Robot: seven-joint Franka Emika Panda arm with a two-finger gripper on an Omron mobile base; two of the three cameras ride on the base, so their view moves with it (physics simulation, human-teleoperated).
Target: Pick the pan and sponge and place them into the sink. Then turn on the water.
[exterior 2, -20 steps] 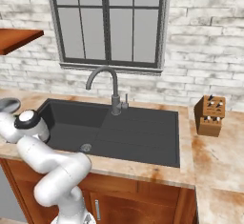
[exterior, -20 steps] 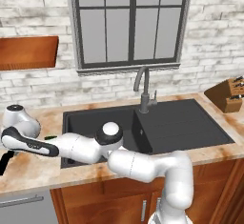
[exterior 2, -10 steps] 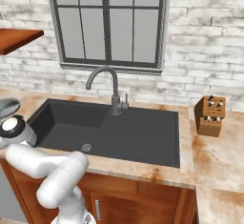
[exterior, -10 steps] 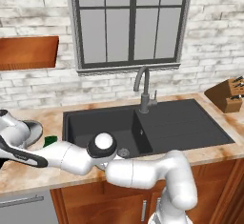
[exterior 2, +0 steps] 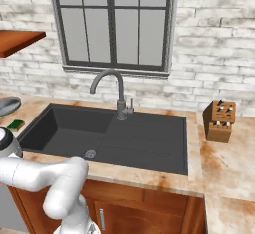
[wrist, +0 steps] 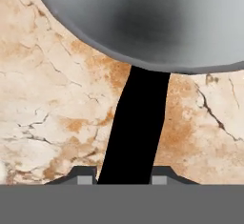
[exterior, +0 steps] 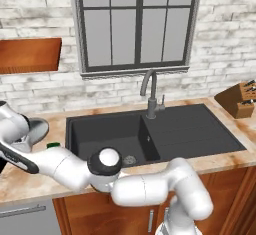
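Note:
The pan [wrist: 143,18] is shiny grey metal and lies on the marbled counter, its black handle [wrist: 136,123] running straight down between my fingertips. My gripper [wrist: 123,176] is shut on that handle, one dark tip pressed against each side. In the left base view the pan [exterior: 36,128] sits at the far left of the counter, partly behind my white hand. The green sponge [exterior: 53,145] lies just right of it, beside the sink [exterior: 195,134]. From the right base view the pan [exterior 2: 8,104], the sponge [exterior 2: 16,125] and the black sink [exterior 2: 144,146] all show.
A curved metal faucet [exterior: 150,96] stands behind the sink, between basin and draining board. A wooden knife block [exterior: 239,99] sits at the counter's far right. Wooden shelves [exterior: 30,54] hang on the brick wall at the left. My arm stretches along the counter's front edge.
The arm has swung left and lower along the counter front. The gripper, open a second ago, has closed on the pan's handle.

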